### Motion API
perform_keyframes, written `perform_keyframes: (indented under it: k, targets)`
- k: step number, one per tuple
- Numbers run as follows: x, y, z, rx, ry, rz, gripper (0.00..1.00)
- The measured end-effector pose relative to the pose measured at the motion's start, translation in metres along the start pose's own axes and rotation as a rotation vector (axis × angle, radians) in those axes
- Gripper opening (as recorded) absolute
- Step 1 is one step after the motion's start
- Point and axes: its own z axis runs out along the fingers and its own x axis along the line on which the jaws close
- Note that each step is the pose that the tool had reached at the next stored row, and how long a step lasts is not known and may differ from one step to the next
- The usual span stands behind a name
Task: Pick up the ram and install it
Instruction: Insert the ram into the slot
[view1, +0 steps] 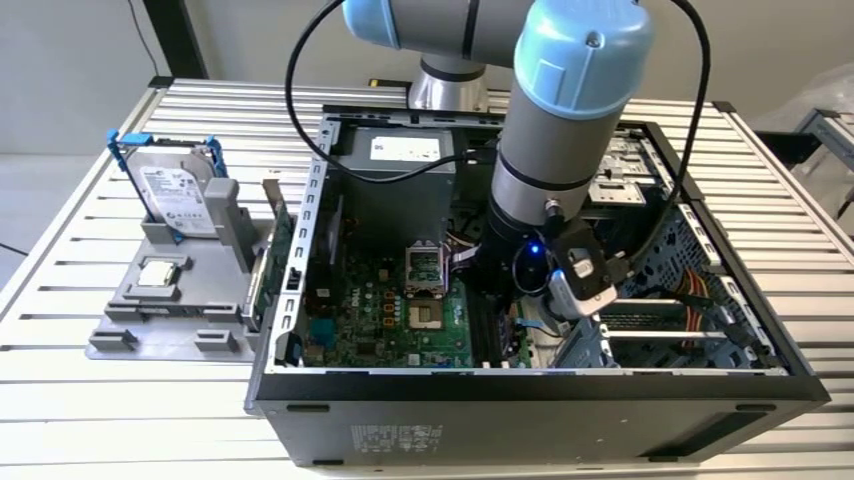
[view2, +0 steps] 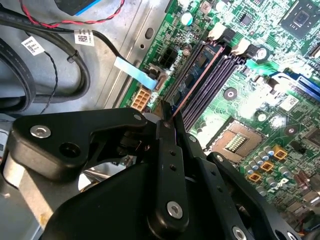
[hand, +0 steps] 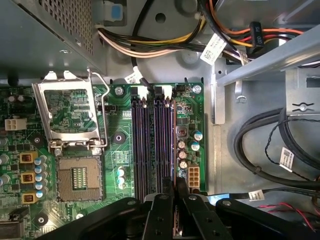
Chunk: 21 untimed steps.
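In the exterior view my gripper (view1: 518, 288) reaches down inside the open computer case (view1: 534, 385), over the motherboard (view1: 387, 320). The ram (view2: 199, 62) is a thin bluish stick with dark chips, seen edge-on. It stands along the outermost of the black memory slots (view2: 212, 82), on the side nearest the small tan connector. Whether it is fully seated I cannot tell. The gripper (view2: 168, 119) is shut on the ram's upper edge at one end. In the first wrist view the ram (hand: 173, 142) is a narrow line running from the gripper (hand: 175, 187) along the slots (hand: 150, 145).
An empty processor socket (hand: 80, 179) with its raised latch frame (hand: 65, 110) lies beside the slots. Cable bundles (hand: 150, 45) and thick black cables (hand: 260, 145) crowd the case wall. Outside the case, a grey stand (view1: 160, 320) holds a hard drive (view1: 180, 195), a processor chip (view1: 160, 272) and a green card (view1: 276, 250).
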Motion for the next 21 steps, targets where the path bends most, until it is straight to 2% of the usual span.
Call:
perform_keyframes:
  k: [21]
  targets:
    - [0.0001,0.0000,0.0016,-0.0017,0.0000,0.001,0.00]
